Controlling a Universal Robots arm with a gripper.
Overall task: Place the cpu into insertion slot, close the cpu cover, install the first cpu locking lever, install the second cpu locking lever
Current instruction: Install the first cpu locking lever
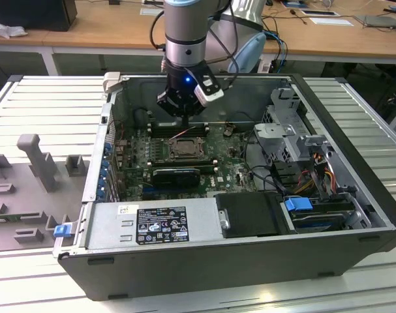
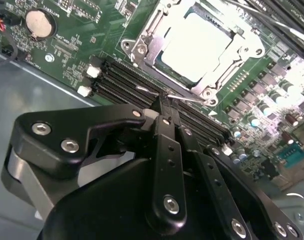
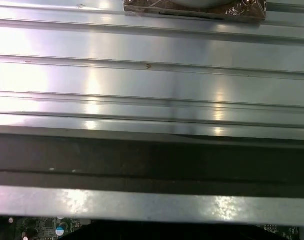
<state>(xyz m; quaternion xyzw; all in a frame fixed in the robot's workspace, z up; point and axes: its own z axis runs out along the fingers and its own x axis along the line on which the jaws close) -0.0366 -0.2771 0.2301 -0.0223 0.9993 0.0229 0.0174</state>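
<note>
One cpu seated under cpu cover; jaws pressed together at locking lever, grip on it unclear.

wooden desks, ribbed metal table

You have one arm with one gripper, and one open computer case on one ribbed grey surface. Inside the case, count one green motherboard, one insertion slot and one cpu. In the second wrist view, count one round coin cell and at least three white latches. In the exterior view, count two blue clips.
</note>
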